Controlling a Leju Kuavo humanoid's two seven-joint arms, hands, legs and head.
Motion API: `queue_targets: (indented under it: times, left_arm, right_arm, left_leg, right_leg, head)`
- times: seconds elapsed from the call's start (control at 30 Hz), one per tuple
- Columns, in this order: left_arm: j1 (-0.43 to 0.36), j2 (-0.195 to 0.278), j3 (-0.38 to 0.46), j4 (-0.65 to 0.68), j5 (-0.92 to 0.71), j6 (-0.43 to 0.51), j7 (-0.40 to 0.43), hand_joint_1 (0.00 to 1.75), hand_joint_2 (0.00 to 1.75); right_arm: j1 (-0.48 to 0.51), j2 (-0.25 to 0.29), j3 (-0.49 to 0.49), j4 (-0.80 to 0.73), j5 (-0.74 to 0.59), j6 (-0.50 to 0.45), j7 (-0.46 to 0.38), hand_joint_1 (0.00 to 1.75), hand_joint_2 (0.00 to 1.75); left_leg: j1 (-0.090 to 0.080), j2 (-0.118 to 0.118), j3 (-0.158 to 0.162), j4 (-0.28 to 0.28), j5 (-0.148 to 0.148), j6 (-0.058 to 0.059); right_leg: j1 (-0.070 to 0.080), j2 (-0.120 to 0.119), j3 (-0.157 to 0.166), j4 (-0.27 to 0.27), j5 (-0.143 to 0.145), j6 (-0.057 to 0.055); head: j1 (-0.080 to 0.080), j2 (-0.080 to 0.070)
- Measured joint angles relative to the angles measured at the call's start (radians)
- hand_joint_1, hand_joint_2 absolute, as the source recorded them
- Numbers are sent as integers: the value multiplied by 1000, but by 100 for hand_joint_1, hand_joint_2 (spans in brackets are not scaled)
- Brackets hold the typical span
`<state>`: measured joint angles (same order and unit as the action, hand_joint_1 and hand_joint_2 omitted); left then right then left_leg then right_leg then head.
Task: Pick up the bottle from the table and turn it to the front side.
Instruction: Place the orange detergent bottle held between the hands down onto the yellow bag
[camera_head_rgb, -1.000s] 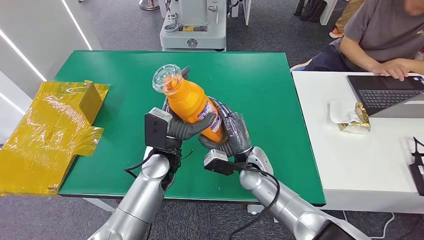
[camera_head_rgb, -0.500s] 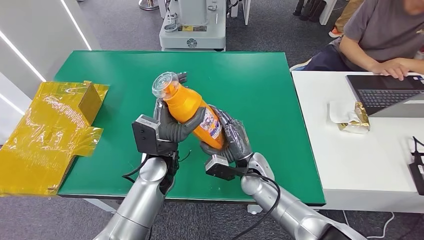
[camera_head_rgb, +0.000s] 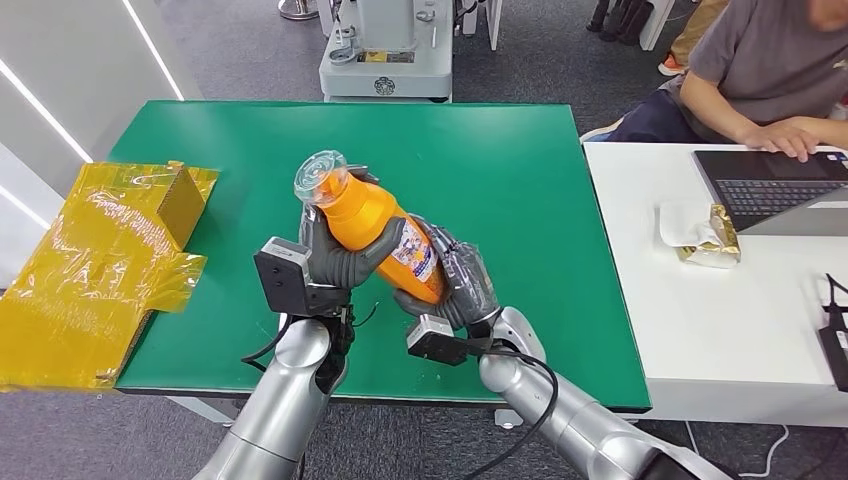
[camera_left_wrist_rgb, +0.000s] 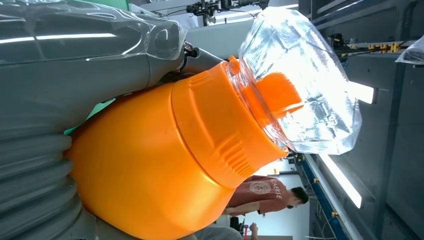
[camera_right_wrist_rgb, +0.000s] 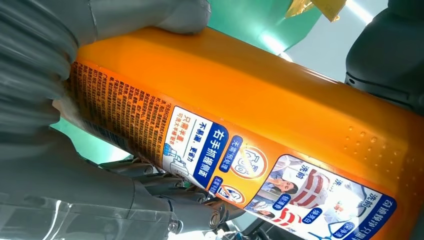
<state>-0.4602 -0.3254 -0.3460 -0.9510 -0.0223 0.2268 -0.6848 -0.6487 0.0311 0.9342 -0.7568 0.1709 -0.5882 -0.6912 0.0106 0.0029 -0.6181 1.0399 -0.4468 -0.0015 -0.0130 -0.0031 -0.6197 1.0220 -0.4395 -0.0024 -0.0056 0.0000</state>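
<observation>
Together, left hand (camera_head_rgb: 335, 262) and right hand (camera_head_rgb: 462, 280) wrapped around the tilted orange bottle (camera_head_rgb: 385, 228) above the table (camera_head_rgb: 520, 180).

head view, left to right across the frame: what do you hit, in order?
Cardboard box wrapped in yellow tape → left hand → orange bottle with clear cap → right hand → white side table → foil-wrapped snack on tissue → dark laptop.

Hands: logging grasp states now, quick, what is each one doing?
Left hand: holding the orange bottle near its neck.
Right hand: holding the same bottle at its lower body.
</observation>
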Motion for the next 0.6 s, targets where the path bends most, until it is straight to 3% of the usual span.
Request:
queue_targets:
  times: [0.17, 0.3, 0.6]
  left_arm:
    - [0, 0, 0, 0, 2, -1, 0, 175, 175]
    - [0, 0, 0, 0, 4, -1, 0, 175, 175]
    - [-15, 0, 0, 0, 36, 20, 0, 175, 175]
  right_arm:
    - [0, -2, 0, 0, 0, 0, 0, 175, 175]
    - [1, -4, 0, 0, 0, -9, -1, 0, 175]
    - [48, -13, -32, -27, -32, -61, -5, 0, 175]
  left_leg:
    - [0, 0, 0, 0, 0, 0]
    - [0, 0, 0, 0, 0, 0]
    - [0, 0, 0, 0, 0, 0]
  right_leg:
    - [0, 0, 0, 0, 0, 0]
    - [0, 0, 0, 0, 0, 0]
    - [0, 0, 0, 0, 0, 0]
  head:
    - [0, 0]
    - [0, 0]
    - [0, 0]
